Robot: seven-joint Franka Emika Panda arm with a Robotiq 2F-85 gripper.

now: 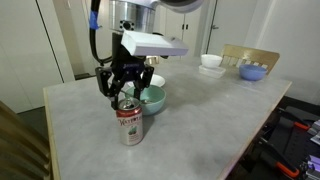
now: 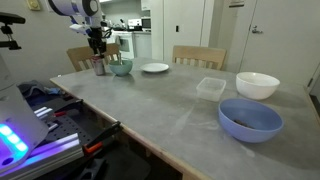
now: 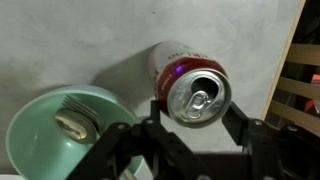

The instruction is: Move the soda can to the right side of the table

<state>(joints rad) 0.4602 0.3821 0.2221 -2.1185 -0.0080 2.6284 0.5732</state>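
The soda can (image 1: 129, 122) stands upright on the grey table (image 1: 205, 112), near its front corner and just in front of a teal bowl (image 1: 151, 98). It has a silver top and a red-and-white label. My gripper (image 1: 122, 88) hangs directly above it, partly closed, with its fingers gripping the can's top. In the wrist view the can's top (image 3: 198, 95) lies between my two fingers (image 3: 194, 118), which have closed on it. In an exterior view the can (image 2: 99, 66) and my gripper (image 2: 98, 47) are at the table's far end.
The teal bowl (image 3: 45, 125) holds a fork and a spoon and sits right beside the can. On the table are a white plate (image 2: 154, 68), a clear container (image 2: 211, 88), a white bowl (image 2: 257, 85) and a blue bowl (image 2: 250, 119). Wooden chairs (image 2: 198, 56) stand at the table's edges.
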